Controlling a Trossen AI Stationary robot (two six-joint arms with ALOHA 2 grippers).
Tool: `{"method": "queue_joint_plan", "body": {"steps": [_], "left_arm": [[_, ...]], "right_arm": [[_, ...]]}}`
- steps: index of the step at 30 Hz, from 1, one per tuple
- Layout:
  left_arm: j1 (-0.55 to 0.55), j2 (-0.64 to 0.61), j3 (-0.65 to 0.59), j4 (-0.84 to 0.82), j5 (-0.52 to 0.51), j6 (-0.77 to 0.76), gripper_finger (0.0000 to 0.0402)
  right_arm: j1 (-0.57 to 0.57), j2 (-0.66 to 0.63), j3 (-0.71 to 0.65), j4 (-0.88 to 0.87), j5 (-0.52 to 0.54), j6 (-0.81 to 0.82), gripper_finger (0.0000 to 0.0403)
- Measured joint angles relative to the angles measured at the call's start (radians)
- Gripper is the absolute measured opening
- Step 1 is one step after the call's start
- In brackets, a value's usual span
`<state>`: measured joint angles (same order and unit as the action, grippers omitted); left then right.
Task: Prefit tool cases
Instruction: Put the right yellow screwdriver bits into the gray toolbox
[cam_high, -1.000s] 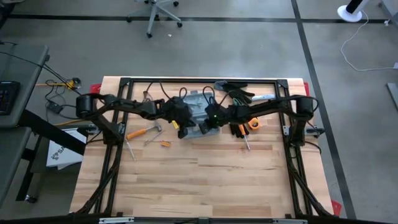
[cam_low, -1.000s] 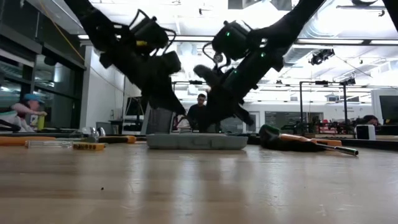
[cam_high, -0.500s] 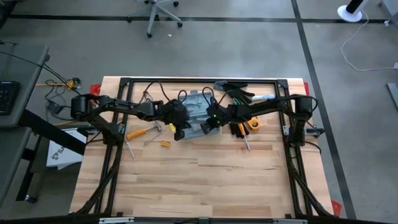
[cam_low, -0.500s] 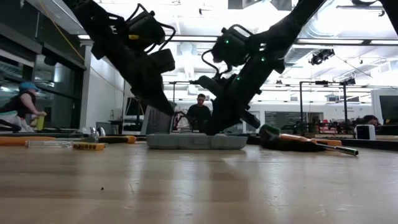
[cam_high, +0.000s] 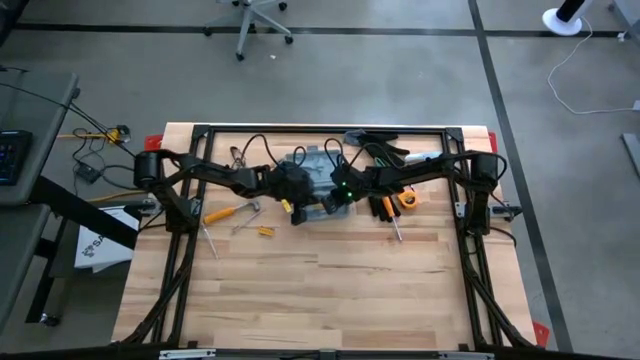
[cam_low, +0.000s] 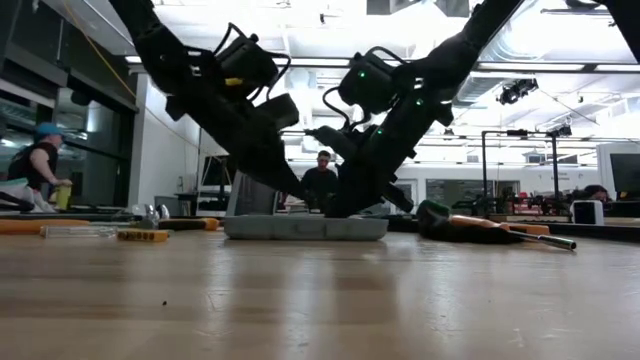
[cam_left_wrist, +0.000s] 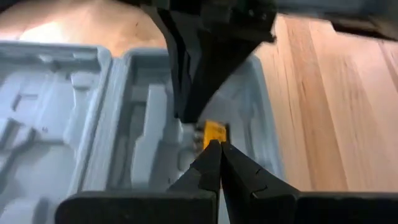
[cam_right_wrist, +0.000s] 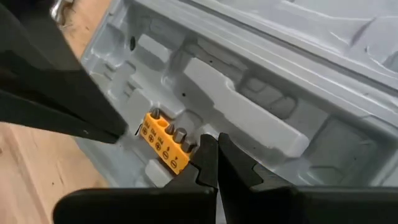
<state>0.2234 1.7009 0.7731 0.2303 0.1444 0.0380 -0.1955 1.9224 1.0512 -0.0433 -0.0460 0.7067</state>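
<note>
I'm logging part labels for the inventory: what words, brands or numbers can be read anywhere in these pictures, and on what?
None can be read.
Tool case: moulded recesses only, no lettering visible.
Yellow bit holder: small marks on its face, too small to read.
White sheet beside the table: dark print, too blurred to read.

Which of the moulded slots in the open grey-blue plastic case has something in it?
The slot at both grippers' tips: it holds a yellow bit holder; the other slots sit empty.

Even overhead light in high view; low view backlit by bright ceiling fixtures, arms silhouetted; wrist views softly blurred.
</note>
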Motion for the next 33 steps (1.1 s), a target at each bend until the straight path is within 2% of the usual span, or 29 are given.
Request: {"method": "queue_joint_plan", "body": {"steps": [4, 12, 20, 33], "left_arm": [[-0.004, 0.04, 0.001, 0.059, 0.0, 0.0, 0.0], [-0.011, 0.131, 0.041, 0.063, -0.017, -0.001, 0.0001], [-0.03, 0.189, 0.107, -0.042, 0.014, -0.037, 0.0001], [-0.021, 0.193, 0.113, -0.14, 0.069, -0.134, 0.0]], "right_arm": [[-0.001, 0.0, 0.0, -0.003, -0.015, 0.001, 0.0], [-0.001, 0.0, -0.001, -0.009, -0.019, 0.011, 0.0], [0.0, 0.0, -0.002, -0.017, -0.036, 0.01, 0.0], [0.0, 0.003, -0.002, -0.007, -0.04, -0.006, 0.0]]}}
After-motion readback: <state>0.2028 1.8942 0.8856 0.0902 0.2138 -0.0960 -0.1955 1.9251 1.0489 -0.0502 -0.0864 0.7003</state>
